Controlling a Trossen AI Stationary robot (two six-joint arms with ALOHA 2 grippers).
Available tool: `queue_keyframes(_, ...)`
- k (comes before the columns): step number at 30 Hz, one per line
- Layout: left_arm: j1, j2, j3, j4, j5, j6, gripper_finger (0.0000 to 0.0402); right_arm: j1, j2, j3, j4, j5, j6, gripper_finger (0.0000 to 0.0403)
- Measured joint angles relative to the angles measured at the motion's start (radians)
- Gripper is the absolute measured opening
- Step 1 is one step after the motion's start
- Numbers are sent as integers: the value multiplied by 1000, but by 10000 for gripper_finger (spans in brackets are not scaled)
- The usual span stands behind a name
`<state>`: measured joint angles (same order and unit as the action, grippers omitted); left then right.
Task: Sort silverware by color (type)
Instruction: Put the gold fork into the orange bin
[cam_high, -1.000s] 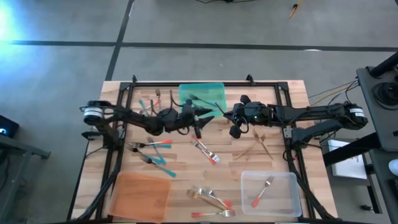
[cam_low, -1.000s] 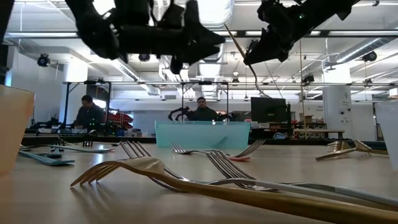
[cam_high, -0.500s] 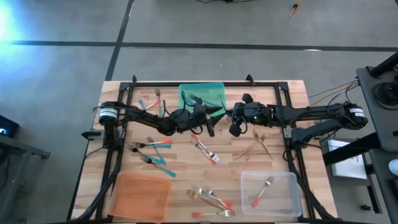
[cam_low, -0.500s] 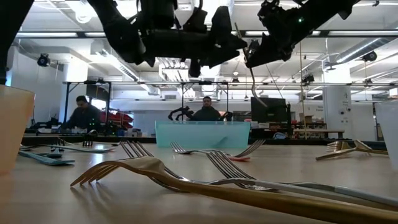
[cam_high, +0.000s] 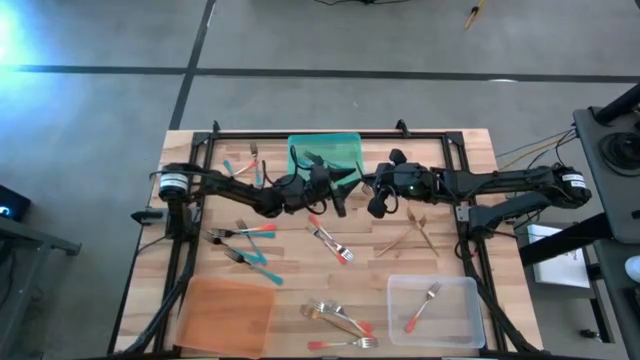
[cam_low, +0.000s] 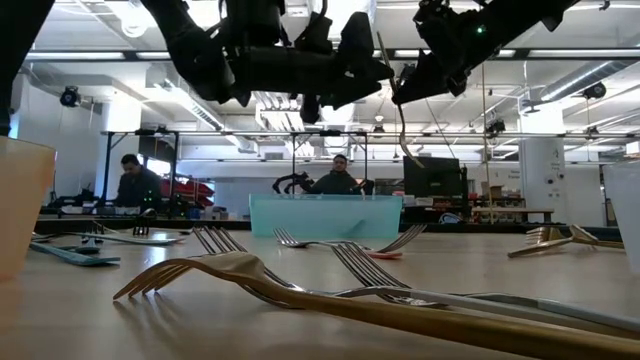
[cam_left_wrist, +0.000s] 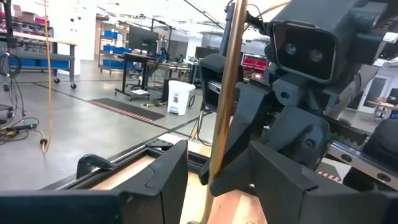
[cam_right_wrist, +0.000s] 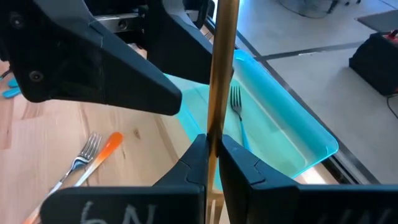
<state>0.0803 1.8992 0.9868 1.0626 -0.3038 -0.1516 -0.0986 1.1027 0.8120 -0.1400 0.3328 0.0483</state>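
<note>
Teal-handled forks (cam_high: 250, 165) lie at the left of the table (cam_high: 470, 150), with mixed forks (cam_high: 240, 232) nearer the front, well apart from the work. The left hand (cam_high: 338, 198) hovers above the middle of the table, just beside the teal tray (cam_high: 300, 142). In its wrist view its fingers (cam_left_wrist: 155, 180) are spread, and the gold utensil (cam_left_wrist: 227, 93) stands upright in the gap between them. I cannot tell if they touch it.

The right hand (cam_right_wrist: 212, 155) faces it from the other side and is pinching the middle part of this gold utensil, high above the teal tray, where one teal-handled fork (cam_right_wrist: 236, 102) already lies. More gold forks (cam_high: 415, 235) lie at the right, and a coral-handled fork (cam_high: 420, 305) lies in the clear tray (cam_high: 470, 285).

This looks like a passing from one hand to the other, and here is the risk. If the right hand lets go before the left one has closed firmly, the slim utensil may slip and fall into the teal tray, which is the wrong colour for it. The metal is smooth and thin, so a grip a little off centre may let it turn or swing. Also the two hands are very near, so a small wrong move may knock them together.
</note>
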Motion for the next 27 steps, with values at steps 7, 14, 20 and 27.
queue_keyframes(7, 0, 0, 32, -6, 8, -2, 153, 0, 0, -1, 0, 0, 0, 13)
queue_keyframes(14, 0, 1, 85, -84, 15, 11, 146, 0, 0, -1, 0, 0, 0, 13)
queue_keyframes(20, 1, 2, 93, -87, 14, 28, 53, 0, 0, -1, -4, 0, 0, 13)
queue_keyframes(27, 1, 2, 93, -96, 10, 38, 9, 0, 0, -2, -7, 0, 5, 13)
